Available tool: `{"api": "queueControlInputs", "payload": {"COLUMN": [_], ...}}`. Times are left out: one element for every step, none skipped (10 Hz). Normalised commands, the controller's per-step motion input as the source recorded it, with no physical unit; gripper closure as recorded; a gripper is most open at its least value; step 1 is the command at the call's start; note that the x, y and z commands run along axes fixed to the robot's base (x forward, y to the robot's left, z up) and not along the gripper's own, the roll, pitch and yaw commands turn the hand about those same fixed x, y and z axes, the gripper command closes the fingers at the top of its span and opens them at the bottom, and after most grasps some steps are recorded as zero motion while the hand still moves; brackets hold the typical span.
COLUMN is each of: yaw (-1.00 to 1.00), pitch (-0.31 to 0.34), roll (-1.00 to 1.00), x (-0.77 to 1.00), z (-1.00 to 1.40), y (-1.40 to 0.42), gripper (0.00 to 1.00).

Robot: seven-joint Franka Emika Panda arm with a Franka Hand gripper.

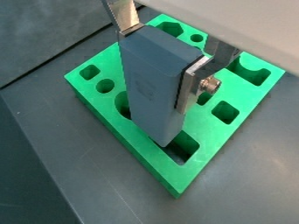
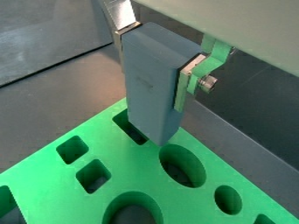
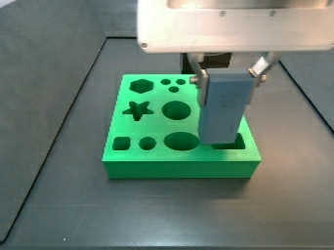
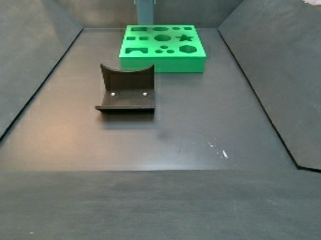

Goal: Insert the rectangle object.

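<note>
So my gripper (image 1: 162,54) was clamped on the rectangle object (image 1: 156,83), one silver finger (image 1: 191,86) flat against one side and the other finger (image 1: 121,16) on the opposite side, pinching it near its upper end. The block hung upright straight below my wrist, right over the green board (image 1: 107,118). Its bottom end was above the board, only partly over a rectangular slot (image 2: 133,132) at the board's edge; in a side view the block (image 3: 224,105) stood tall over the board (image 3: 179,163) with all of its length above the surface. Beside that slot there was a round hole (image 2: 181,165), and a star cutout (image 3: 139,110) sat further across the board from my fingers. In a side view the fixture (image 4: 126,89) stood on the dark floor (image 4: 163,141), well apart from the board (image 4: 166,43) and from me. The block didn't touch the slot walls.
</note>
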Motion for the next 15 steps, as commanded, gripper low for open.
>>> {"api": "queueControlInputs", "payload": {"yaw": [-0.01,-0.11,-0.15,-0.17,-0.28,-0.09,-0.02,0.00,0.00,0.06,0.03,0.00,0.00,0.00,0.00], "pitch": [0.296,0.254,0.221,0.214,0.163,0.087,0.000,0.000,0.016,0.009,0.000,0.000,-0.030,-0.066,-0.056], "roll": [0.25,0.26,0.24,0.24,0.13,0.03,0.00,0.00,0.15,0.15,0.12,0.11,0.13,0.07,0.04], "x": [0.77,0.69,0.69,0.67,0.57,0.32,0.17,0.05,0.08,0.06,0.00,-0.03,-0.28,-0.28,-0.16], "z": [-0.07,-0.09,-0.06,-0.05,-0.05,0.00,-0.06,-0.19,-0.35,-0.36,-0.31,-0.31,-0.29,-0.23,-0.24], "y": [-0.05,0.00,0.00,0.00,-0.10,-0.11,-0.05,0.00,0.00,0.00,0.00,0.00,0.00,0.00,0.00], "gripper": [1.00,1.00,1.00,1.00,1.00,1.00,1.00,1.00,1.00,1.00,1.00,1.00,1.00,1.00,1.00]}}
